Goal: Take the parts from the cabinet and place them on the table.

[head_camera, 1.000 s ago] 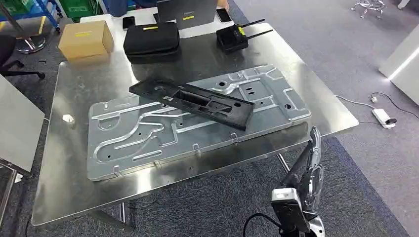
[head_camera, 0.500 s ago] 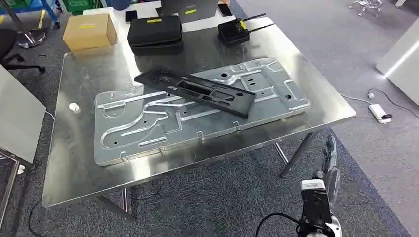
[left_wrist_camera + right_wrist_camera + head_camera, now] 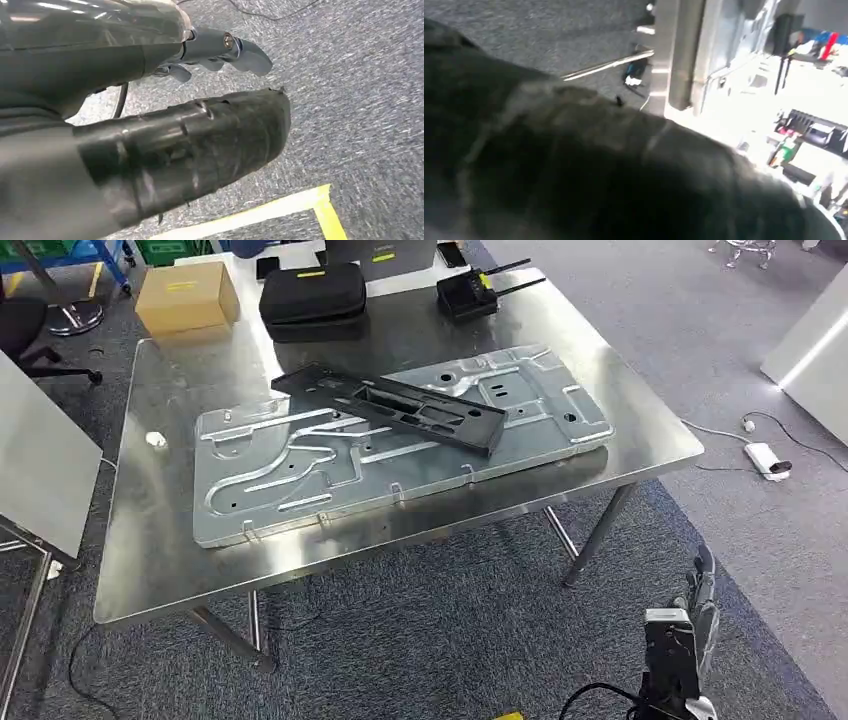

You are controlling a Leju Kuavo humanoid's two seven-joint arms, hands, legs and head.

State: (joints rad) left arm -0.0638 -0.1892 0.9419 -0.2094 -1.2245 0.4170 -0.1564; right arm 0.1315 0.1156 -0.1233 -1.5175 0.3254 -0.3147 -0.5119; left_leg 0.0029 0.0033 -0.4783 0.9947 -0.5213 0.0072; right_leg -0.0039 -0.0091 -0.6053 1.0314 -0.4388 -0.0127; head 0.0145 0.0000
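On the steel table (image 3: 160, 560) lies a large silver stamped plate (image 3: 280, 475), and a long black part (image 3: 395, 410) rests across its top. My right hand (image 3: 703, 595) hangs low beside me, off the table's near right corner, fingers straight and nothing in it; the right wrist view shows its dark cover (image 3: 599, 165) as a blur. In the left wrist view my left hand (image 3: 190, 145) hangs over grey carpet, thumb and fingers (image 3: 220, 47) apart and empty.
At the table's far edge stand a cardboard box (image 3: 187, 295), a black case (image 3: 312, 298) and a black radio with antennas (image 3: 467, 297). A grey panel (image 3: 40, 475) stands to the left. A power strip (image 3: 767, 460) lies on the floor at the right. Yellow tape (image 3: 280, 207) marks the carpet.
The whole picture has shifted: the table now sits higher and farther off, so the camera has drawn back. My right arm shows lower and farther right in the picture.
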